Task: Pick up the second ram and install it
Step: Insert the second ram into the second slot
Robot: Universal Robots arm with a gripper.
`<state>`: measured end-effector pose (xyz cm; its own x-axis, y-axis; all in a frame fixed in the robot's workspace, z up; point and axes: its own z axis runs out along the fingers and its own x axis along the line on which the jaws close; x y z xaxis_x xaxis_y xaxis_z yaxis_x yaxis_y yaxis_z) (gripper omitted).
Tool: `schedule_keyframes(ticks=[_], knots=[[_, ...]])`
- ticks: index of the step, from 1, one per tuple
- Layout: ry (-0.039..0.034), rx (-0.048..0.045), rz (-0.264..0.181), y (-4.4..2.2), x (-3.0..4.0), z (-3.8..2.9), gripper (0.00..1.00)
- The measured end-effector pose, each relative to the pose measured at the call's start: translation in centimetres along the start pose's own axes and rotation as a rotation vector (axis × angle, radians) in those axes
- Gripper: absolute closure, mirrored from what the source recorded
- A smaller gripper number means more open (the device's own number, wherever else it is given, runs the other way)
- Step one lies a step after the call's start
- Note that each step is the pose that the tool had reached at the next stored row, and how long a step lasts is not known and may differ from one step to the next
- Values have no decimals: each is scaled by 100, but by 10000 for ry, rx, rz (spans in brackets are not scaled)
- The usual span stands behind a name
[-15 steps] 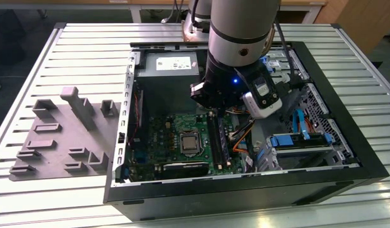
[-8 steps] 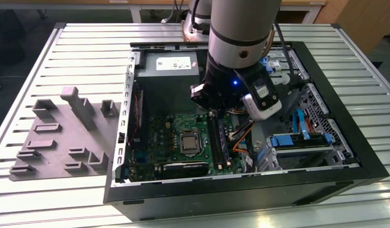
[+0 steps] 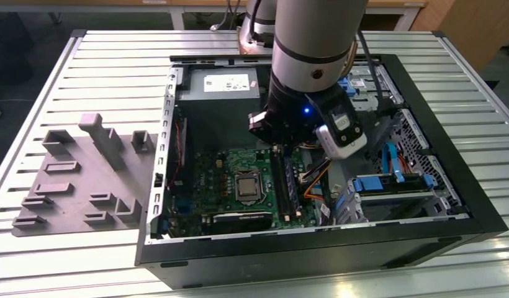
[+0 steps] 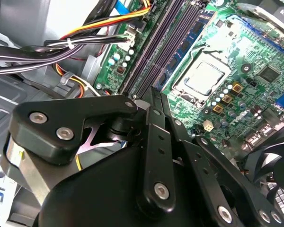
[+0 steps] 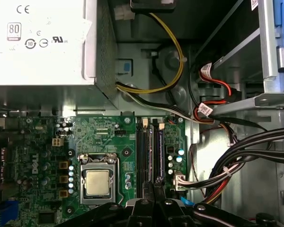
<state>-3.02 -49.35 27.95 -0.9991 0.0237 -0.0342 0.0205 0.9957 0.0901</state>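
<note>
Inside the case, centre of the exterior view: tool (image 3: 277,148) hangs low over the green board (image 3: 213,180), right at the long black slots.
Tool state: drawn in narrow, tips nearly together in both wrist views (image 4: 150,97) (image 5: 156,184); can't tell whether they pinch anything.
Second ram (image 5: 160,151): dark stick with small chips, standing on edge along the slot row, lengthwise with the slots; its near end sits just at the tool tips. Also seen in the second wrist view (image 4: 182,45) and, below the tool, in the exterior view (image 3: 289,186).
Seating: can't tell whether it is fully down.
CPU socket (image 3: 246,186): just beside the slots, toward the exterior view's left.
Power supply (image 3: 225,84): upper middle of the exterior view, behind the board.
Cable bundle (image 4: 99,28): yellow, orange and black leads, running beside the slots.
Grey tray (image 3: 81,180): on the worktop (image 3: 113,68), left of the frame, outside the case (image 3: 321,254), well apart from the tool.
</note>
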Motion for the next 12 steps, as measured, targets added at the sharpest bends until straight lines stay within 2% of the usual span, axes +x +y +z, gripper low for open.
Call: schedule_keyframes(ticks=[12], knots=[[0,1,0,-14,1,41,89]])
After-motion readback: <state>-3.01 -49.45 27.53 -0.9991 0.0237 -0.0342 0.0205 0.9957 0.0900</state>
